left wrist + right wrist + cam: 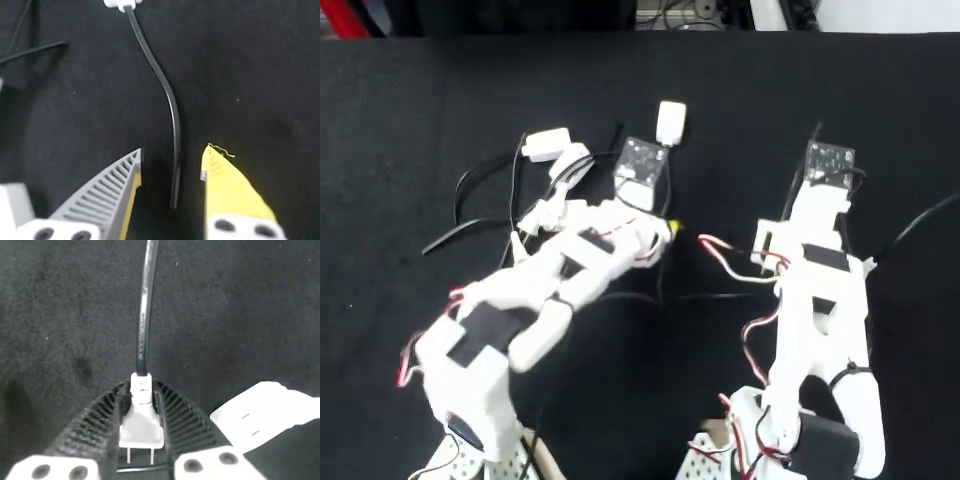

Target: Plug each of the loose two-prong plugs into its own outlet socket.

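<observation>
Looking down the right pincer (pixel 140 386), I see it clamped tight on a plug (pixel 141 427), with its ribbed black fingers (pixel 95 425) pressed against the plug's two sides. The plug's long axis runs along the fingers. Its two prongs (pixel 140 455) point back toward the wrist, and its cable (pixel 145 305) leads straight out over the black worktop (pixel 60 315). The plug is white and flat-bodied, narrowing to a neck where the black cable enters. Near it on the worktop lies a white socket (pixel 265 415), two slots facing up. My left pincer (pixel 173 149) stands wide apart and holds nothing, its grey finger (pixel 107 190) and yellow finger (pixel 227 190) either side of a second cable (pixel 172 115) that ends in a white piece (pixel 120 4).
</observation>
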You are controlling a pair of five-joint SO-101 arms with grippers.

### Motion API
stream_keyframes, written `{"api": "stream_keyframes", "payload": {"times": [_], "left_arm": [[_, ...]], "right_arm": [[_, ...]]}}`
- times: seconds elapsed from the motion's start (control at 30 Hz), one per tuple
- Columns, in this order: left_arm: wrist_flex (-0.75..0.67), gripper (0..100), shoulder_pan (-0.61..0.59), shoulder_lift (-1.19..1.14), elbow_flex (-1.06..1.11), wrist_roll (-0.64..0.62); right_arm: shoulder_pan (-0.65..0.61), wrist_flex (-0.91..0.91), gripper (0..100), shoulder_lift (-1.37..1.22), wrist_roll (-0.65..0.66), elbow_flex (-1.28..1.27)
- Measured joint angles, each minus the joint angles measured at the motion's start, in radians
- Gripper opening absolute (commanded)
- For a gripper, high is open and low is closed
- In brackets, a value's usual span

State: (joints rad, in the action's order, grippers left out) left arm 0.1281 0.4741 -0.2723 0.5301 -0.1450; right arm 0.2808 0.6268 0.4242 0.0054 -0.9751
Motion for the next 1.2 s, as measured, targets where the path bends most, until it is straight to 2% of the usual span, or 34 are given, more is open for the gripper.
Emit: {"api": "stream_keyframes", "payload": {"times": [0.13,0.53,0.7,0.87,1.03,1.2], "left_arm": [[0.028,19,-0.020,-0.032,-0.077,0.000],[0.060,20,-0.044,-0.038,-0.089,-0.006],[0.227,19,-0.044,-0.112,-0.224,-0.009],[0.451,19,-0.044,-0.236,-0.456,-0.020],[0.638,2,-0.041,-0.334,-0.660,-0.021],[0.729,3,-0.025,-0.371,-0.753,0.014]], "right_arm": [[0.000,0.000,1.1,0.000,0.000,0.000],[0.000,0.000,1.1,0.000,0.000,0.000],[0.000,0.000,1.2,0.000,0.000,0.000],[0.000,0.000,1.2,0.000,0.000,0.000],[0.000,0.000,1.2,0.000,0.000,0.000],[0.000,0.000,1.2,0.000,0.000,0.000]]}}
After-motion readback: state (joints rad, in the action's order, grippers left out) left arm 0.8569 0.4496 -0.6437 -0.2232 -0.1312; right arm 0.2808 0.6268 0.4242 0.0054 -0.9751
